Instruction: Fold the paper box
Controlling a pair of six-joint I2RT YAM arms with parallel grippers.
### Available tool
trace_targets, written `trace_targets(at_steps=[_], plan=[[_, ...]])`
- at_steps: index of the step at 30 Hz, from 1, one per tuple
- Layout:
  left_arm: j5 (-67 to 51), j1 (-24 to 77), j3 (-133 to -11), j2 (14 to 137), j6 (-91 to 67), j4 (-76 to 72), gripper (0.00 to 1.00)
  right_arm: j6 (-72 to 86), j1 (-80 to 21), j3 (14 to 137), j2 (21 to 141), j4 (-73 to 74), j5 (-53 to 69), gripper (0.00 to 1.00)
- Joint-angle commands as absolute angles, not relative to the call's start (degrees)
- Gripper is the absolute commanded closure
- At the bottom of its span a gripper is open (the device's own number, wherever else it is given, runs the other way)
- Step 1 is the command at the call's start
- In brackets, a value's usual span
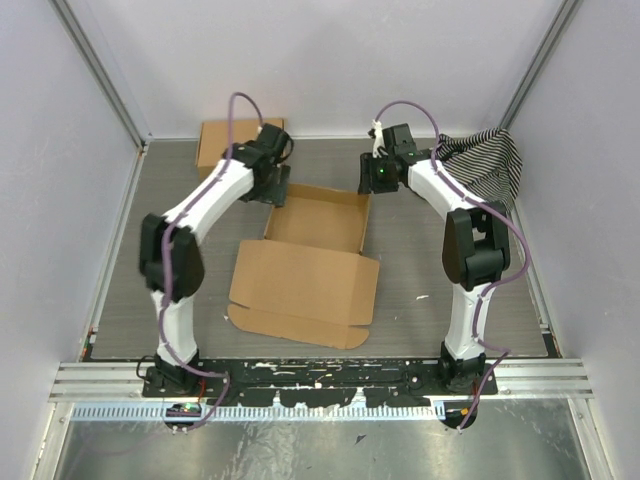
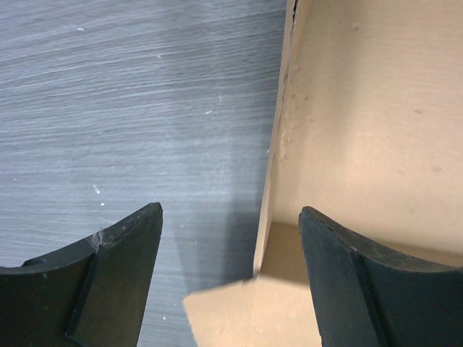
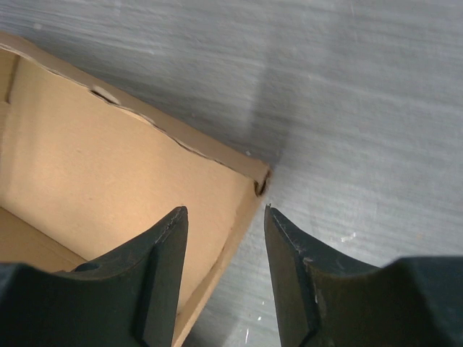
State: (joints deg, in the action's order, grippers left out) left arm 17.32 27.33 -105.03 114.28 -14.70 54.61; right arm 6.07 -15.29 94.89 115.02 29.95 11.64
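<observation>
The paper box (image 1: pixel 312 225) is a brown cardboard tray in the middle of the table, with its walls raised and its lid panel (image 1: pixel 305 288) lying flat toward the arm bases. My left gripper (image 1: pixel 272 186) hangs at the tray's far left corner. In the left wrist view the left gripper (image 2: pixel 231 210) is wide open, with the box's upright side wall (image 2: pixel 273 173) between its fingers and touching neither. My right gripper (image 1: pixel 377 180) is at the far right corner. The right gripper (image 3: pixel 223 211) is open and straddles the box's wall (image 3: pixel 217 282) just below the corner (image 3: pixel 259 182), one finger inside and one outside.
A closed brown cardboard (image 1: pixel 222 142) box stands at the back left, behind the left arm. A black-and-white striped cloth (image 1: pixel 487 160) is bunched at the back right by the wall. Metal rails (image 1: pixel 320 378) run along the near edge.
</observation>
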Motion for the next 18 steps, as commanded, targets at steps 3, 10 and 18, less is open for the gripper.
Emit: trace_targets(at_steps=[3,10,18], plan=[[9.24,26.72,-92.06,96.08,-16.23,44.79,0.22,-4.08,-17.86,102.83,117.75,19.89,16.53,0.45],[11.56,26.64,-81.71,87.5,-17.46,43.79,0.23,-11.51,-21.19,108.15,123.53,20.5,19.69,0.45],[13.95,26.63,-75.61,82.13,-18.44,44.65,0.25,-14.15,-24.11,110.94,128.72,21.98,17.14,0.44]])
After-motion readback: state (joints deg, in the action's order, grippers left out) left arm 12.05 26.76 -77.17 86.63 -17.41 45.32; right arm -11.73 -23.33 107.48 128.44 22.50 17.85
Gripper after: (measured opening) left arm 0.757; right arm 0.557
